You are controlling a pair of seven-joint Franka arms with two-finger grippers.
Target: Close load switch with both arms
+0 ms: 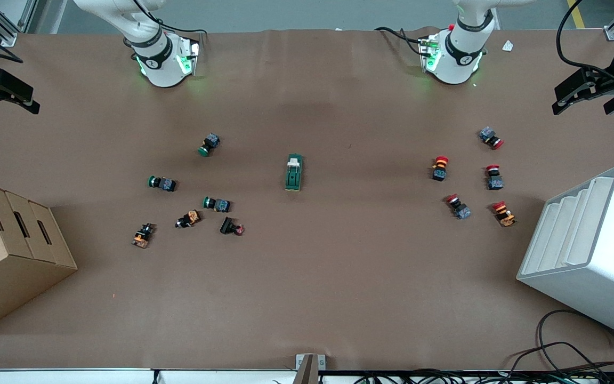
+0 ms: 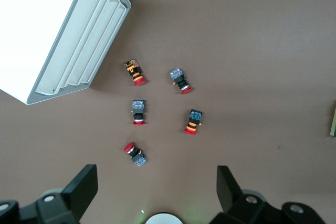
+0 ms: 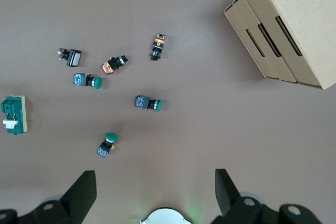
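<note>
The load switch (image 1: 294, 173) sits pretty much dead centre of the brown worktop (image 1: 307, 298), lying flat with its cream lever end pointing to 12 o'clock, toward the robots' bases. Nothing is touching it.

Both arms are just waiting up high at the ends of the worktop. The left claw (image 2: 157, 195) hangs over the cluster of red pushbuttons (image 2: 137, 113) with its fingers spread wide and nothing between them. The right claw (image 3: 155, 195) hangs over the green pushbuttons (image 3: 148, 103), also spread wide and holding nothing.

Containers: a cardboard box (image 1: 11, 250) with three slots sits at about 8 o'clock from the switch, at the right arm's end of the worktop. A white bin (image 1: 589, 250) with stepped dividers sits at about 4 o'clock, at the left arm's end. From the left wrist view the bin's channels look bare, though I can't see all the way into them. The box's slots are too dark to tell what's inside.

The five red buttons are scattered around 3 o'clock from the switch. The green ones, plus a few orange-and-black pieces (image 1: 188, 219), are spread between 8 and 10 o'clock, all loose on the worktop and well apart from the switch.
</note>
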